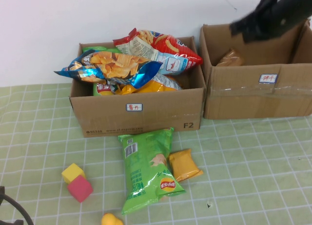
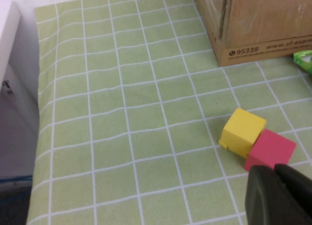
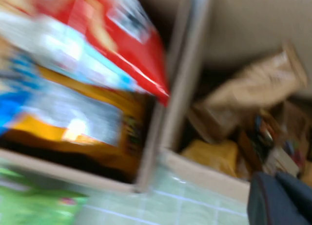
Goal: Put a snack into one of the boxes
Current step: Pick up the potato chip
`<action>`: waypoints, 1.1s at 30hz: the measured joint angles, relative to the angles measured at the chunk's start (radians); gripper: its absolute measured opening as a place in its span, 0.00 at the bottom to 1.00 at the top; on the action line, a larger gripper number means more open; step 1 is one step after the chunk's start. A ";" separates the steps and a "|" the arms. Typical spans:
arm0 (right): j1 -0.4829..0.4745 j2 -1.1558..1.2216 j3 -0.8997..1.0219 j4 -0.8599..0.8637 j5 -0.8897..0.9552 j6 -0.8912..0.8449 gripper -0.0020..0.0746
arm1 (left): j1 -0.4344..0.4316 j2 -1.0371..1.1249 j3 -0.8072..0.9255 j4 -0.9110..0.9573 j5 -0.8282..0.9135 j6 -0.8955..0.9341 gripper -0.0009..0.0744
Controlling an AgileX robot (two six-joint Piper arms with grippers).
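A green chip bag and a small orange snack packet lie on the table in front of the left box, which is piled with chip bags. The right box holds a brown packet; the right wrist view shows brown and yellow packets inside it. My right gripper hovers blurred over the right box, shut and empty. My left gripper is shut and empty, low at the table's front left, next to the red cube.
A yellow cube and a red cube sit touching at the front left, with a yellow toy at the front edge. The two boxes stand side by side at the back. A white wall rises behind them.
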 joint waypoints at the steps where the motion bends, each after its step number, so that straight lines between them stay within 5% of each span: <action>1: 0.002 -0.031 0.000 0.025 0.006 -0.012 0.04 | 0.000 0.000 0.000 -0.005 0.000 0.000 0.01; 12: 0.002 -0.352 0.219 0.054 -0.032 -0.094 0.03 | 0.000 0.000 0.000 -0.068 0.016 0.000 0.01; 25: 0.002 -0.895 0.993 0.034 -0.365 -0.114 0.02 | 0.000 0.000 0.000 -0.178 -0.003 0.000 0.01; 33: 0.002 -1.173 1.427 0.170 -0.467 -0.114 0.02 | 0.000 0.000 0.000 -0.182 0.083 0.025 0.01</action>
